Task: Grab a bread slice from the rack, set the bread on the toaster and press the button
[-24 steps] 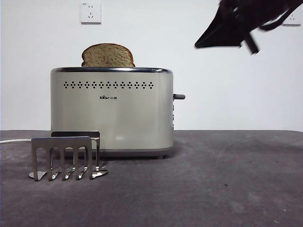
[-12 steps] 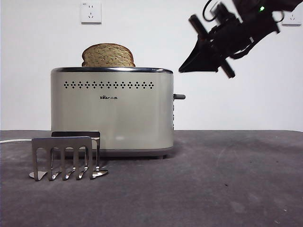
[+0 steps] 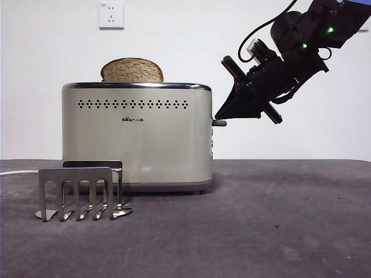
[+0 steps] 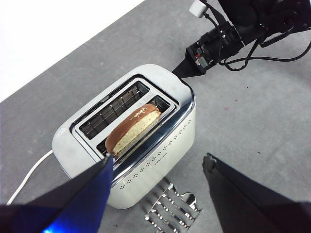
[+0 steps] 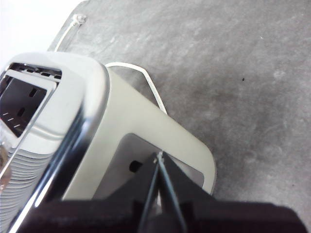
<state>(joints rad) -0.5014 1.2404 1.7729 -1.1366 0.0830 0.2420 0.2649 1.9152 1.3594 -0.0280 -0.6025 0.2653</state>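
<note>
Here, the bread (image 3: 132,70) is standing upright in a slot of the toaster (image 3: 137,137), its domed top showing above the chrome rim. In the left wrist view the bread (image 4: 133,127) is sitting in the slot nearer the side with the two rows of holes, while the other slot is lying bare. The rack (image 3: 82,193) is standing on the grey table (image 3: 278,231) just in front of the toaster's front left corner, holding no bread; the left wrist view is catching its prongs (image 4: 171,211) beside the toaster's (image 4: 165,155) base.

The right gripper (image 3: 221,114) is reaching in from the upper right, slanting down with its tip right at the grey lever (image 3: 219,122) on the toaster's end wall. Its wrist view is showing the two jaws pressed together to a single point (image 5: 158,158) against the lever panel, with nothing between them; the lever itself is hard to make out there. The toaster's white cord (image 5: 141,80) is lying on the table beyond.

The left gripper (image 4: 158,165) is hovering high above the toaster, jaws spread wide and gripping nothing.
</note>
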